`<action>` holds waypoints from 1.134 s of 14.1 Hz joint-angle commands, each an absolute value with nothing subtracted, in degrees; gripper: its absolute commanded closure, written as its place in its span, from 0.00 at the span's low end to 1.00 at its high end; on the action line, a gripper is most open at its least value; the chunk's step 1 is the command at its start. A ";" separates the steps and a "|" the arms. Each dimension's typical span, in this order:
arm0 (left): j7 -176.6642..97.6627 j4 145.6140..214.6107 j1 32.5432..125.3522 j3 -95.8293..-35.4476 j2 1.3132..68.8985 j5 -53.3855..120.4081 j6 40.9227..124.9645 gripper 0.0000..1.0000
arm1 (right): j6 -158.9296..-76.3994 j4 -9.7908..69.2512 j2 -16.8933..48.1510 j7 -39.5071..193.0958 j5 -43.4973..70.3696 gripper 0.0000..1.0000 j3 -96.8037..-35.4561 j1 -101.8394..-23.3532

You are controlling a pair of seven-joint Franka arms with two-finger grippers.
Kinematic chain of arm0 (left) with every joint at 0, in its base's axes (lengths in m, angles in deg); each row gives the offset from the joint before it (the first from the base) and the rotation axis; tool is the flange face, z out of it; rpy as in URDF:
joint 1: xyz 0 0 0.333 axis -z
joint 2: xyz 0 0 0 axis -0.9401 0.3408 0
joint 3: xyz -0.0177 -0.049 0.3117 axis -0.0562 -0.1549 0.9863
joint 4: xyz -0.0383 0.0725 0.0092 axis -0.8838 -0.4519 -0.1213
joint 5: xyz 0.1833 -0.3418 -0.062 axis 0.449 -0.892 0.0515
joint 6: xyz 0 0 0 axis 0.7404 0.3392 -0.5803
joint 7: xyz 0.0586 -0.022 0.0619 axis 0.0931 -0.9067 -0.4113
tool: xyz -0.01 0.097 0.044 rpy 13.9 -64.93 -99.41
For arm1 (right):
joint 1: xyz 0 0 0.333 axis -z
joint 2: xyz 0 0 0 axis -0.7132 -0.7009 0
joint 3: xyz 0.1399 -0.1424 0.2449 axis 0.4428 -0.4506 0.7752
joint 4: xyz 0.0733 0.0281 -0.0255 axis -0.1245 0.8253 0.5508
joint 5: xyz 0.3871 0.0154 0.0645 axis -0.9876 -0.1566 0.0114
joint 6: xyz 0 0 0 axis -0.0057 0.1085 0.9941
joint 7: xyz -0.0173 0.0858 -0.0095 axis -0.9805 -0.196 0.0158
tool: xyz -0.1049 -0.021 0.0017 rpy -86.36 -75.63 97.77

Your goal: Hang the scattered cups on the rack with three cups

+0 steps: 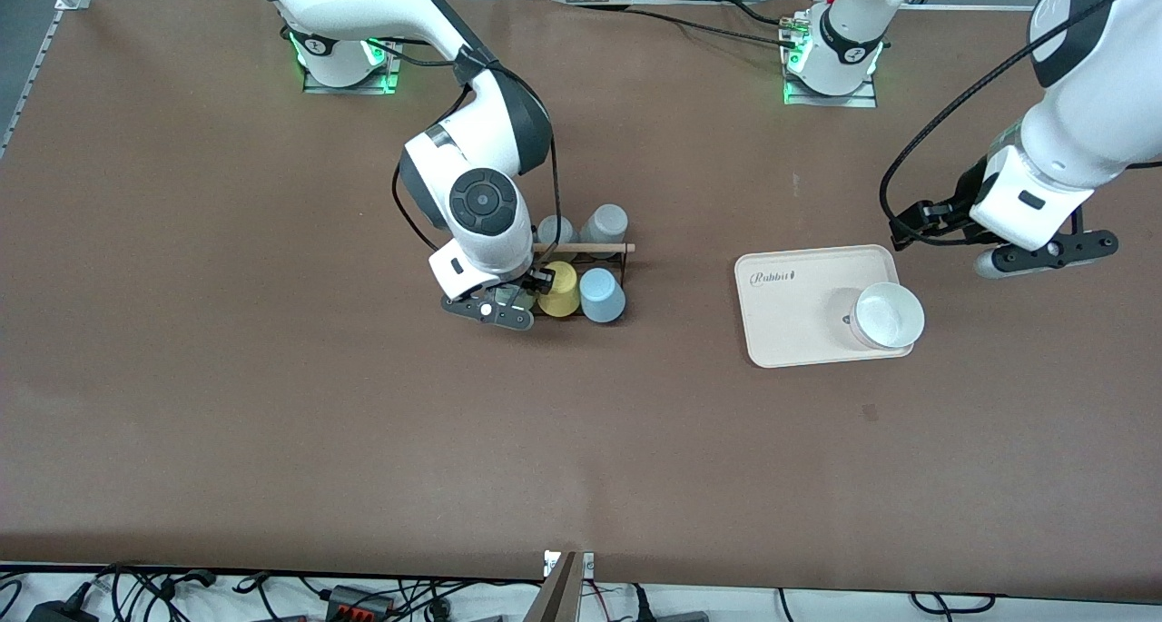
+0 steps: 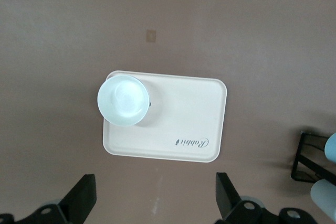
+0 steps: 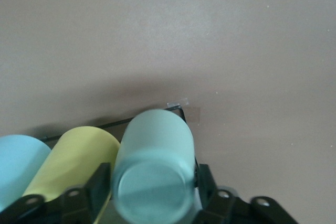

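Releasing the mint-green cup (image 3: 155,174), right hand (image 1: 519,297) sits at the rack (image 1: 581,251), beside yellow cup (image 1: 558,289) and light blue cup (image 1: 602,294). Mint cup hidden in front view. Left hand (image 2: 156,199) spread, over table (image 1: 227,404) beside cream tray (image 1: 790,331).

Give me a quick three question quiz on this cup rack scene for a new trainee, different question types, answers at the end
1. True or false: the right gripper holds the mint-green cup at the rack.
2. Multiple choice: On the rack, the yellow cup sits directly beside which cup? A) light blue cup B) red cup C) black cup
3. Fill in: the white bowl rests on the cream ____, below the open left gripper.

Key: 1 false; 2 A; 3 tray.
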State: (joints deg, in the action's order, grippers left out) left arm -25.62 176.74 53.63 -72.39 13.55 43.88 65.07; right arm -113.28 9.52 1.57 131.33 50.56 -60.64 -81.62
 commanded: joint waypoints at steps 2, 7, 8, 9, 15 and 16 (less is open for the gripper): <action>-25.91 174.70 52.15 -73.50 14.15 45.23 61.85 0.00 | -112.70 8.15 4.98 126.06 50.90 0.00 -61.03 -80.05; -27.94 174.53 51.26 -73.50 14.05 44.52 61.84 0.00 | -101.38 -1.16 7.36 112.63 50.90 0.00 -61.20 -71.88; -27.93 174.53 51.26 -73.50 14.14 44.44 61.84 0.00 | -99.53 -1.52 8.58 110.41 50.90 0.00 -61.38 -69.69; -28.02 174.44 51.26 -73.50 14.14 44.44 61.84 0.00 | -98.99 -1.44 10.34 109.61 50.98 0.00 -61.47 -66.71; -28.55 174.00 51.18 -73.50 14.41 44.35 62.37 0.00 | -94.68 5.30 20.52 94.94 52.74 0.00 -62.00 -55.45; -28.55 174.00 51.18 -73.50 14.41 44.35 62.37 0.00 | -94.68 7.50 22.55 93.01 52.74 0.00 -62.00 -54.04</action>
